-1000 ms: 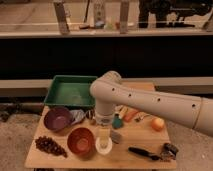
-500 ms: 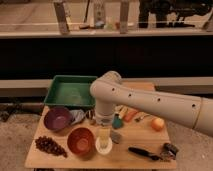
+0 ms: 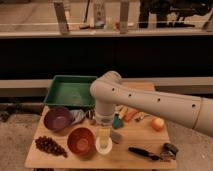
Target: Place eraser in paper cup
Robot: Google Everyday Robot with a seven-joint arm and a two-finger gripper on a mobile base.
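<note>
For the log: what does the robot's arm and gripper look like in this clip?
The arm is a thick, smooth, cream-white tube with a rounded elbow joint and a row of small dark dots along its side. No loose cables show. The gripper below it, over the paper cup, looks pale yellowish-white; finer detail cannot be made out.

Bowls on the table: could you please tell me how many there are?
2. The purple bowl sits at the left, below the green tray; the orange-red bowl is left of the paper cup, under the pincer. The arm may hide others.
</note>
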